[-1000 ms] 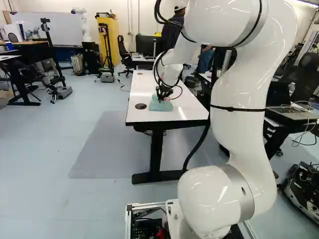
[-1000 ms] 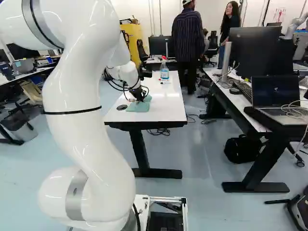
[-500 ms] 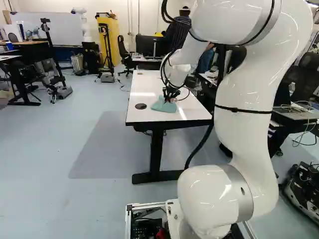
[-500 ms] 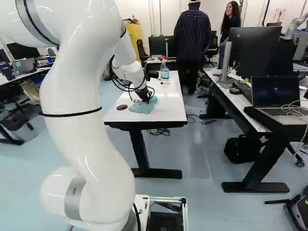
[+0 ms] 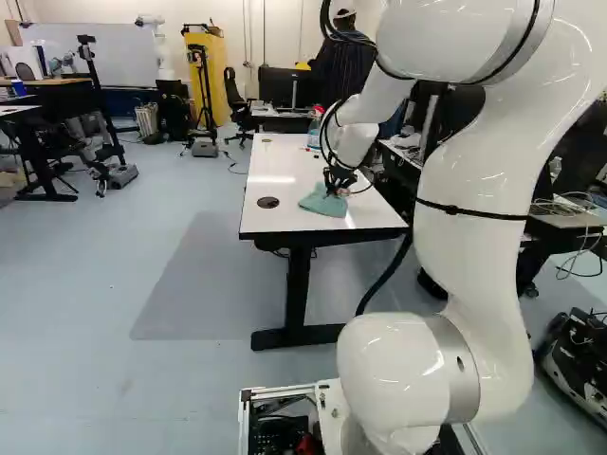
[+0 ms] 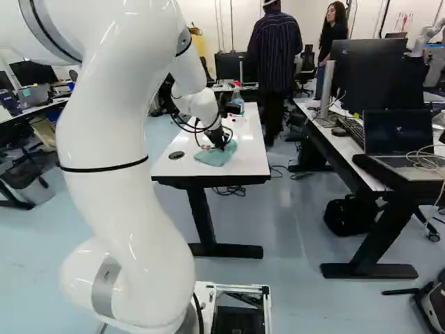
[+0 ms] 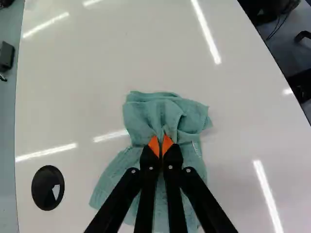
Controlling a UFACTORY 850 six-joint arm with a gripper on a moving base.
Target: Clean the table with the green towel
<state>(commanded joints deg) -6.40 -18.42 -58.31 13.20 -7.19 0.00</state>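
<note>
Currently, tool [image 7: 161,141]: clamped on towel [image 7: 163,112] fold
Towel: on tabletop [image 5: 275,223], just above centre, left base view
Slip risk: shallow pinch, cloth drag
Streak risk: bunched cloth, uneven contact

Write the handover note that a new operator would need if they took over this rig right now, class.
Gripper: shut on the green towel, pinching a fold.
Where things are: towel on the white table, towards its near end, beside the dark round disc; spray bottle farther along the table.
Done: towel gripped and laid on the tabletop; how much is wiped cannot be told.
Left: probably more wiping, towards the bottle, then releasing the towel.
</note>
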